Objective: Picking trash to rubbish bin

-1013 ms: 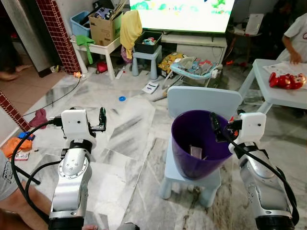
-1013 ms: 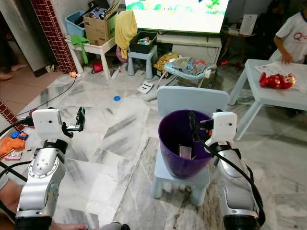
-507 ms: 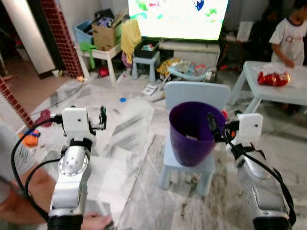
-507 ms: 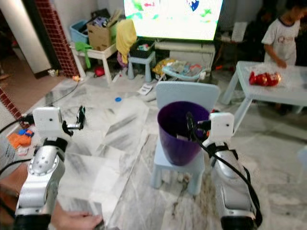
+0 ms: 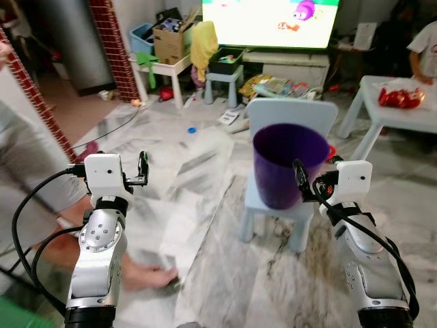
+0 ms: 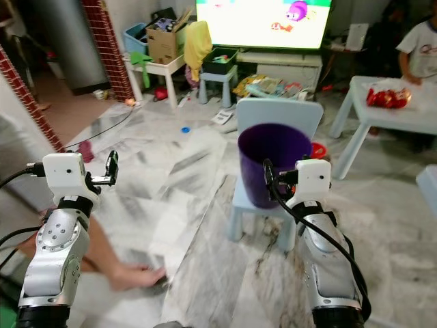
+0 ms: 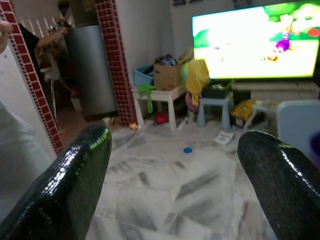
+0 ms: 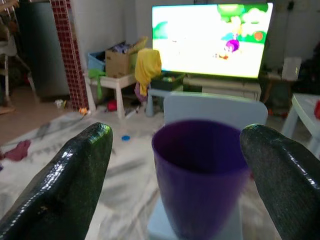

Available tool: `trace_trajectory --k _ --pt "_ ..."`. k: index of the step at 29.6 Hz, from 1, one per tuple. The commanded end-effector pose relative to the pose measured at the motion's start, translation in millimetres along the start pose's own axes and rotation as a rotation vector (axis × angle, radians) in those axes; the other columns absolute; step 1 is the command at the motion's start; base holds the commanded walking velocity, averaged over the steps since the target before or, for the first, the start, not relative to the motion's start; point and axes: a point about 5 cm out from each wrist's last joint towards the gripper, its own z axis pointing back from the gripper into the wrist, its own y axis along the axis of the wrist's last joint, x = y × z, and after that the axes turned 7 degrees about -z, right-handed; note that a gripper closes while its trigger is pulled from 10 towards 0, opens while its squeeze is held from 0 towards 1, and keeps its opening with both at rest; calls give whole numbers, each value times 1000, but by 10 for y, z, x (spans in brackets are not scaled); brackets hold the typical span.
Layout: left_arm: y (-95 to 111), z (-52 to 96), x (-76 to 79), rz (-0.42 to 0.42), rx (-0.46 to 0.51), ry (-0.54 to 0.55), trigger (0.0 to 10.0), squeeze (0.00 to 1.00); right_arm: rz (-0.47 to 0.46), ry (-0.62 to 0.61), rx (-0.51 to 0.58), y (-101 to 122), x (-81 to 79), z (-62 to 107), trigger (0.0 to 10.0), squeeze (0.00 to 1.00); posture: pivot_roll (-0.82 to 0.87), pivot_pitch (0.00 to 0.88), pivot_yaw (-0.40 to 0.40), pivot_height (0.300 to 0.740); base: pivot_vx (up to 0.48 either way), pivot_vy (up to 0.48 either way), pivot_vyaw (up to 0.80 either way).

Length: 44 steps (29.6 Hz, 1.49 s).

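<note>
We see the tapered purple plastic rubbish bin (image 5: pixel 289 164) standing upright on the seat of a small pale-blue plastic chair (image 5: pixel 292 123), mouth up, long axis vertical, wider at the rim than at the base. It sits against the chair's backrest, in front of us & slightly to our right.

Our right gripper (image 8: pixel 175 170) is raised just beside the bin's right side, short of it; in the right wrist view the bin lies between the two black fingers (image 8: pixel 70 185), which stand wide apart w/ nothing held. Our left gripper (image 7: pixel 175 185) is raised over the grey-veined white marble floor (image 5: pixel 198 205), well apart from the bin, fingers also spread & empty, aimed toward the lit flat TV screen (image 5: pixel 270 20) at the far wall.

A person's bare foot rests flat on the floor beside our left arm; the lower leg runs behind that arm, blurred, so we can't tell more. A white low table (image 5: pixel 382 119) w/ a red toy (image 5: pixel 401 98) stands to the right. A small blue disc (image 5: pixel 192 130), poss. a cap, lies on the floor further off.
</note>
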Motion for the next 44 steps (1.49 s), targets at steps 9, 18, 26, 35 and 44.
trace_trajectory --k 9,18,26,35,44 --pt "26 -32 -5 -12 6 -10 10000 0 -11 -8 22 49 -14 -32 10000 0 58 0 37 740 -271 0 0" --pt "42 -36 -5 -14 18 -13 10000 0 -20 -9 3 28 -17 -31 10000 0 58 0 39 740 0 0 -201" --pt "36 -36 -22 -10 16 -14 10000 0 -18 0 0 14 -42 -35 10000 0 60 0 39 740 0 0 -800" --pt "46 -44 -6 -5 22 -27 10000 0 -14 0 1 24 -31 -46 10000 0 58 0 39 740 0 0 -800" --pt "55 -52 -15 -8 23 -26 10000 0 -17 2 5 31 -43 -51 10000 0 57 0 40 740 0 0 -800"
